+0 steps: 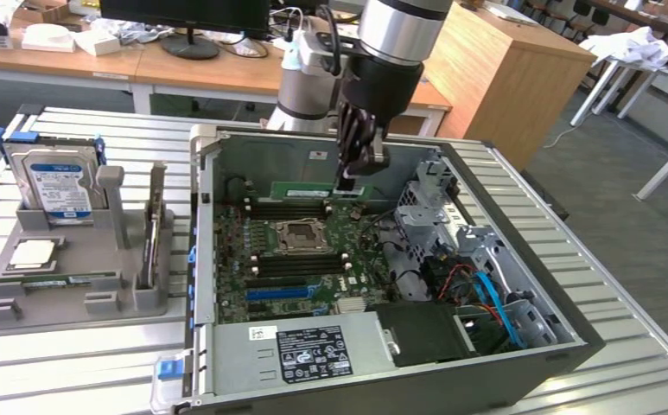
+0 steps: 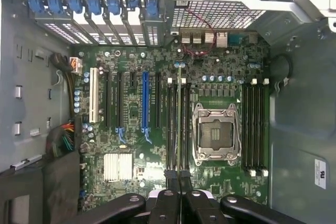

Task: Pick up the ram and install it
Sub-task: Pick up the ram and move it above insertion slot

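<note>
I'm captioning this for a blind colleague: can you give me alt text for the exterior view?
The arm's end effector holds the ram, a green stick, over the motherboard inside an open computer case on a slatted metal table. At the exterior view's left, a grey holder carries a hard drive.

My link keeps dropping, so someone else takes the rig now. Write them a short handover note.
Gripper: shut on the ram, inside the open case.
Ram: held on edge above the board, lined up along the slots beside the CPU socket.
Done: ram picked up and brought over the slots.
Left: ram not yet pressed into a slot, as far as I can tell.
</note>
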Robot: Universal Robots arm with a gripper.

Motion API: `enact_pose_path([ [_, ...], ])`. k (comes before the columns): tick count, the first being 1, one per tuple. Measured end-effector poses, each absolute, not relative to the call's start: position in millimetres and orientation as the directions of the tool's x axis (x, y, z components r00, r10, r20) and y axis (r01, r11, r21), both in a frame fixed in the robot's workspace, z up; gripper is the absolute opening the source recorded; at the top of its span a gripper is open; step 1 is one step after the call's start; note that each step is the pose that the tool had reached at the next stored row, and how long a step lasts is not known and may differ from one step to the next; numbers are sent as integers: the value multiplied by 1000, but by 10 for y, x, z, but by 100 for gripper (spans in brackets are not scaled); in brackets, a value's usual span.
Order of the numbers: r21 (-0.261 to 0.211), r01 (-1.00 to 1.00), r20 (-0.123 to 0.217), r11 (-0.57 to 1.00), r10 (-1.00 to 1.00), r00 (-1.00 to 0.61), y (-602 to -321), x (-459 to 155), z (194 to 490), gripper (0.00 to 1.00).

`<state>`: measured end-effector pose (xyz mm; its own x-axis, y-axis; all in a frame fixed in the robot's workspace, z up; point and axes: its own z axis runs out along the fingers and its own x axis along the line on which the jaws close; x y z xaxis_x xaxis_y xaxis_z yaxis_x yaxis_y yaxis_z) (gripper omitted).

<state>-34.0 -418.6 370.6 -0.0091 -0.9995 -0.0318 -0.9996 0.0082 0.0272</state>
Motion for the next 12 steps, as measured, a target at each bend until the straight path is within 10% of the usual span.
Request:
enact_pose_path([
  [12,27,-1000,-32,9,-999,-10,-4185,-340,3562,12],
])
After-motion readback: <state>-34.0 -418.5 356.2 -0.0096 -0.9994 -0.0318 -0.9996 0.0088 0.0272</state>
